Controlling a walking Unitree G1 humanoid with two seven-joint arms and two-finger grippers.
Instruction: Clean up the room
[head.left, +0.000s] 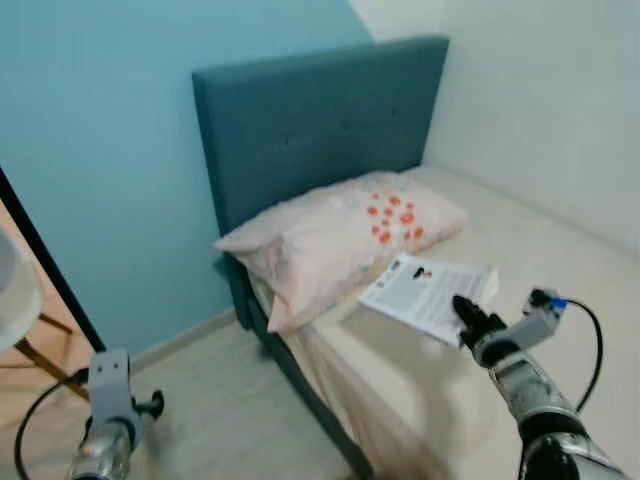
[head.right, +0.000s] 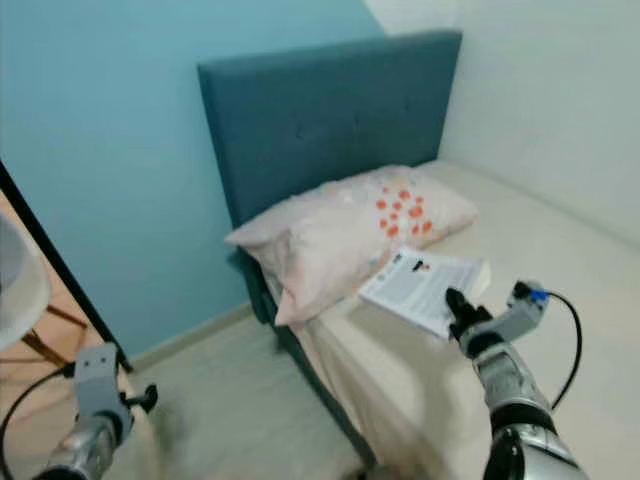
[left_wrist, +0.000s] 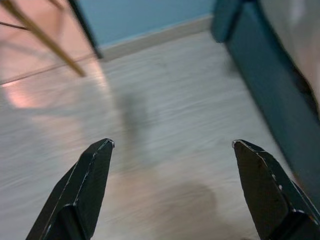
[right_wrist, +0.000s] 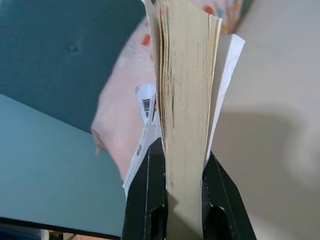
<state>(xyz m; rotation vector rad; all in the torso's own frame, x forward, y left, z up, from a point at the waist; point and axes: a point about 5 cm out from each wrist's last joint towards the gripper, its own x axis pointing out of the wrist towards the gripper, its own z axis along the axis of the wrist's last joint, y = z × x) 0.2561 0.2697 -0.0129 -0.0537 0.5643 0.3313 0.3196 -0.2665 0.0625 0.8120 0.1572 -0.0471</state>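
A white paperback book (head.left: 428, 293) hangs well above the beige mattress (head.left: 560, 250), beside the pillow. My right gripper (head.left: 466, 318) is shut on its near edge; in the right wrist view the yellowed pages (right_wrist: 186, 100) are pinched between the two black fingers (right_wrist: 148, 200). The pale pillow with orange dots (head.left: 345, 235) lies at the head of the bed. My left gripper (left_wrist: 172, 150) hangs high over the wooden floor beside the bed, open with nothing between its fingers.
The teal headboard (head.left: 320, 120) stands against the blue wall. The bed frame's side (left_wrist: 272, 75) runs close to my left gripper. A white chair with wooden legs (head.left: 20, 300) stands at the far left, past a dark door frame. Bare floor (head.left: 220, 410) lies beside the bed.
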